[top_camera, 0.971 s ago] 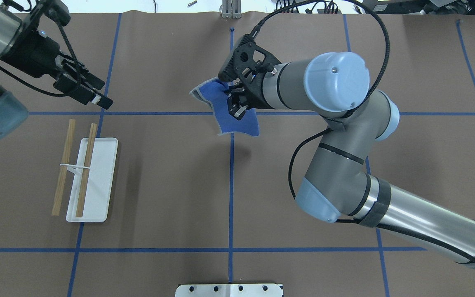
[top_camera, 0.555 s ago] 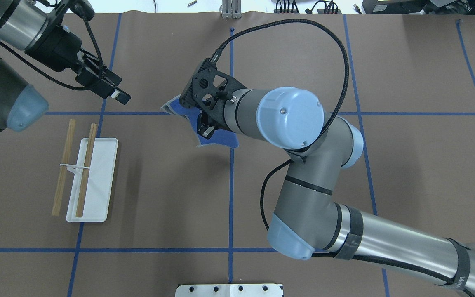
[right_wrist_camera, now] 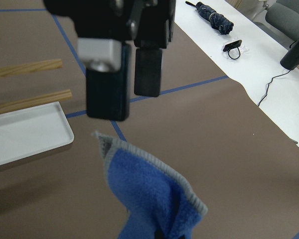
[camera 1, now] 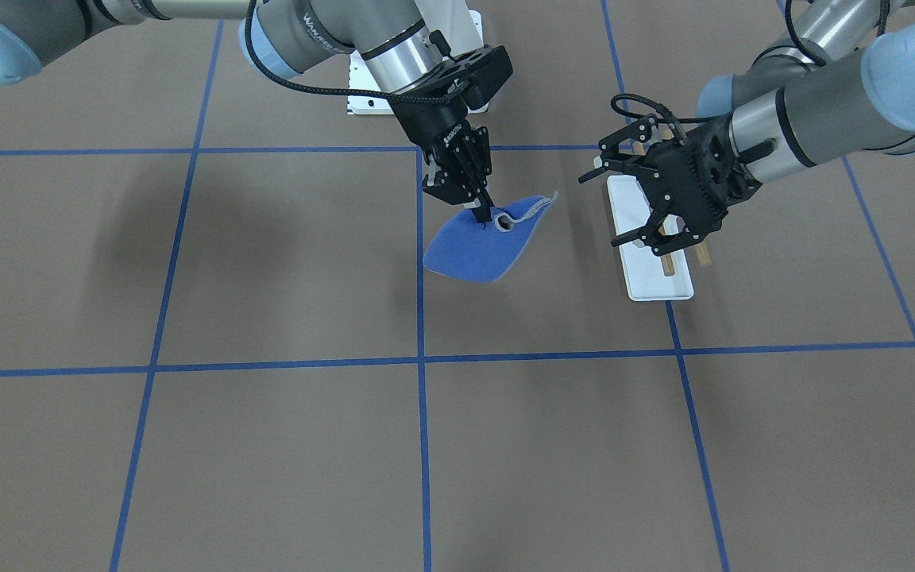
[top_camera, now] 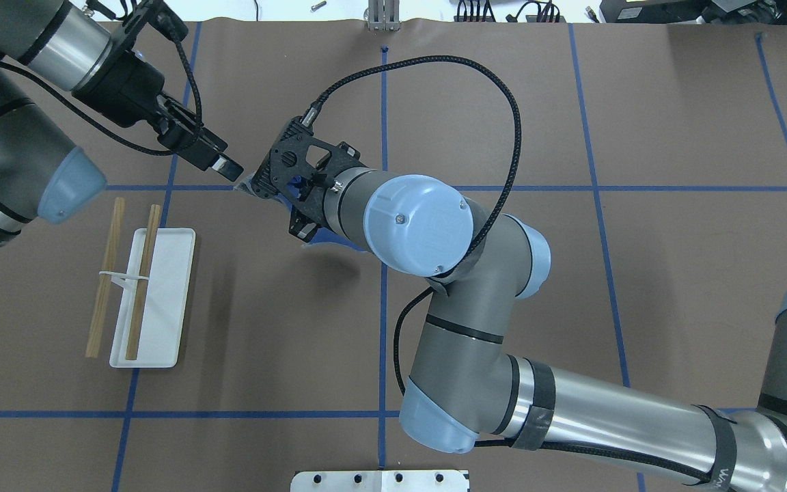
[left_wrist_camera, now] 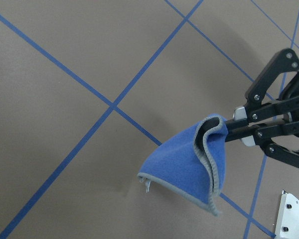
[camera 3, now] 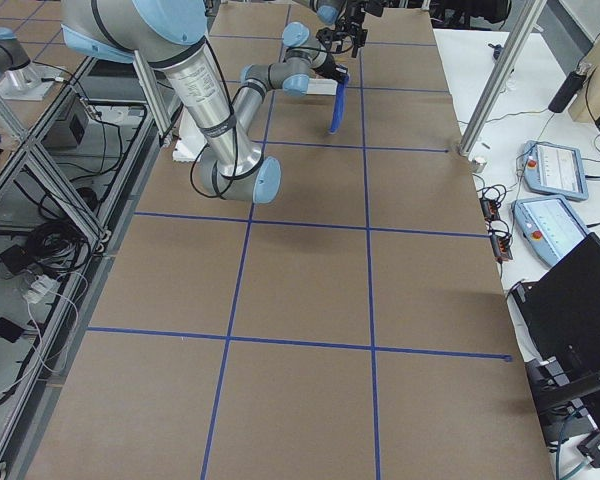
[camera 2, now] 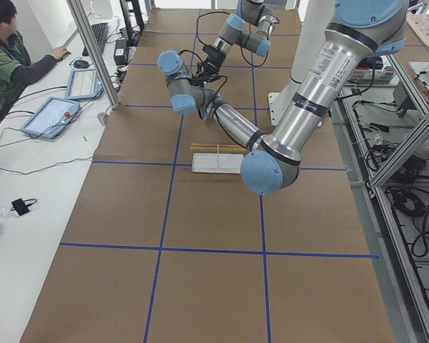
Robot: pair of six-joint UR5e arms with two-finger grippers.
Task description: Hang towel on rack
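Note:
My right gripper (camera 1: 489,216) is shut on the royal-blue towel (camera 1: 465,254) at its grey-edged top and holds it hanging above the table. In the overhead view only a blue scrap of the towel (top_camera: 322,236) shows under the right wrist. The left wrist view shows the towel (left_wrist_camera: 189,169) pinched in the right gripper (left_wrist_camera: 229,130). My left gripper (camera 1: 602,208) is open and empty, a short way from the towel's raised corner; its fingers (right_wrist_camera: 107,84) show just above the towel (right_wrist_camera: 149,194). The rack (top_camera: 161,301), with a white base and two wooden rods (top_camera: 106,273), stands at the table's left, apart from both grippers.
A white bolted plate (top_camera: 380,480) sits at the near table edge. Blue tape lines cross the brown table cover. An operator (camera 2: 7,50) sits at a side desk with tablets. The right arm's black cable (top_camera: 503,102) loops above the table's middle.
My right arm has carried the towel to the left, towards the left gripper. My left gripper has moved right and nearer, and now sits close to the towel's corner.

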